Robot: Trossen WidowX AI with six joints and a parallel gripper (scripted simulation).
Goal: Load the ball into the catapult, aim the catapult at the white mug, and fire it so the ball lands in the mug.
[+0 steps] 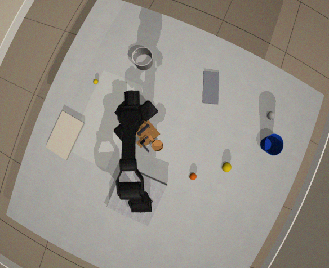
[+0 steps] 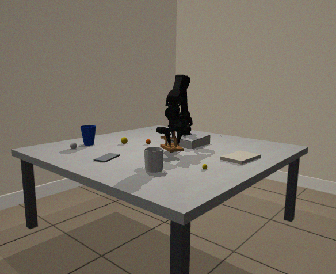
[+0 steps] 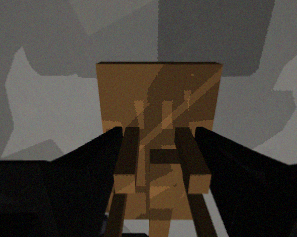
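Observation:
The catapult is orange-brown, with a flat base and two uprights. Its octagonal cup is at the lower right in the top view, and I see no ball in it. My gripper is shut on the catapult's uprights, one black finger against each outer side. The arm hides part of the catapult in the top view. The white mug stands upright, beyond the catapult from the arm's base. An orange ball and a larger yellow ball lie on the table.
A blue cup stands near a grey ball. A small yellow ball lies near a cream block. A dark grey slab lies flat. A grey box is beside the arm.

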